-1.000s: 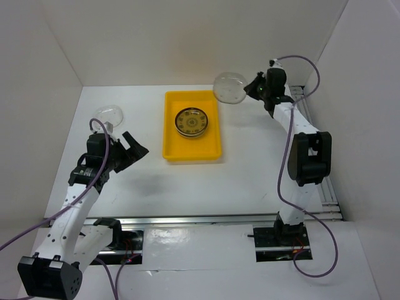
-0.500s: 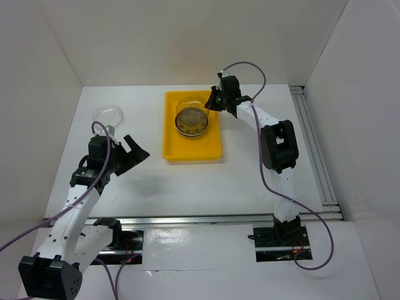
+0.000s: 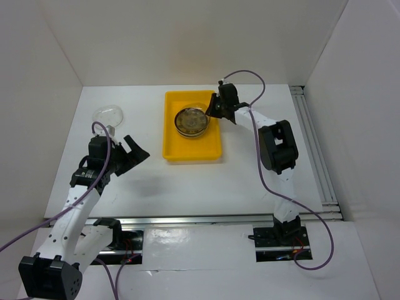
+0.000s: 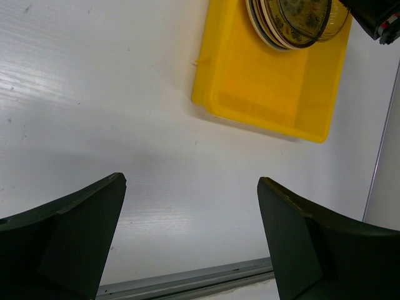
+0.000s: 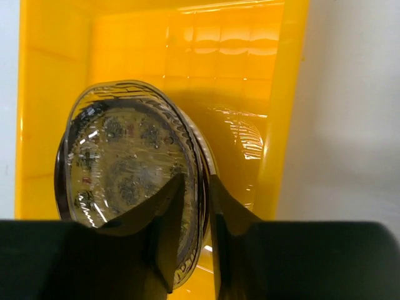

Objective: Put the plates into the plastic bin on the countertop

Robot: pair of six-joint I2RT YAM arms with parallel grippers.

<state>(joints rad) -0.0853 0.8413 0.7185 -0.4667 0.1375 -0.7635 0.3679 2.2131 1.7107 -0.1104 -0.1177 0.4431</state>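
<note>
The job is well along but not finished. A stack of plates [image 3: 190, 122] sits in the far half of the yellow bin [image 3: 192, 150], which stands toward the far edge of the table [image 3: 250, 181], about midway between its left and right edges. A gold-patterned plate [image 4: 294, 19] shows through the clear glass plate [image 5: 125, 181] lying on top of it.

The right claw [image 5: 195, 178] reaches in over the bin's right rim, its two fingers straddling the rim of that clear plate. The gap between them is narrow. They are opening to let the glass go.

One more clear plate [image 3: 107, 114] lies out on the table near the far left corner, well apart from the bin, so at least that one is left to move. The left claw [image 4: 190, 181] hangs nearby with its fingers spread wide and nothing between them.

The plate at the claw is round, so it has no long axis. It faces up, roughly level on the stack, though its right edge may be slightly raised. The bin's long axis runs from the near edge toward the far edge.
</note>
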